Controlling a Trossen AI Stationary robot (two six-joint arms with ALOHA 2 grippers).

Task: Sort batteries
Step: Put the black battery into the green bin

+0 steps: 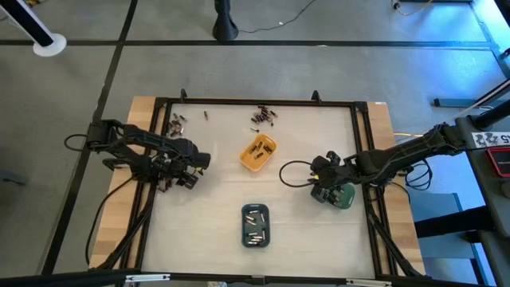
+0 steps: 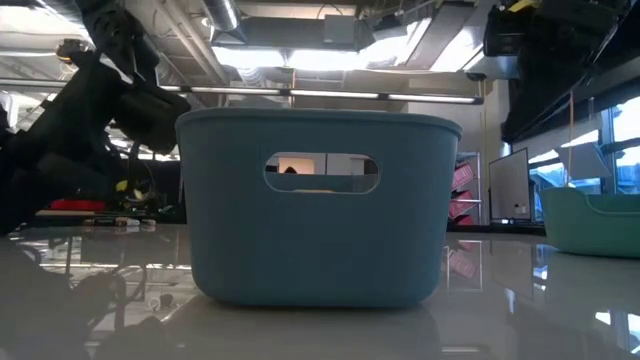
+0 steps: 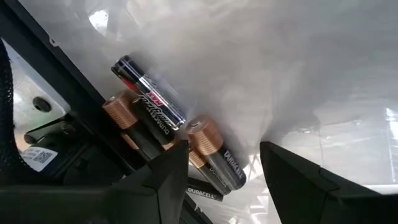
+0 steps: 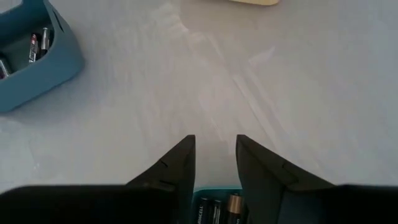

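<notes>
Item 1, at 9 o'clock on the worktop (image 1: 207,231): your left gripper (image 1: 188,180), jaws apart and holding nothing. Its wrist view shows a cluster of batteries (image 3: 163,133) lying against the dark frame rail (image 3: 68,134) just ahead of the jaws; one black-and-red cell lies beside copper-topped ones.

Item 2, at 11 o'clock: a small loose group (image 1: 177,123), and at 12 o'clock a second loose group (image 1: 264,116), both unsorted.

Item 3, centre: orange tray (image 1: 257,153), cells inside.

Item 4, at 6 o'clock: blue tray (image 1: 255,225), several cells inside.

Item 5, at 3 o'clock: your right gripper (image 1: 331,191) over the green tray (image 1: 345,199), jaws part-open and empty; copper-topped cells (image 4: 217,210) lie in that tray below them.

Step in hand, as I judge it: picking from the rail-side cluster with your left arm. Next move calls for lowering the jaws around one cell only, the black-and-red one likeliest, without nudging the others under the rail.
</notes>
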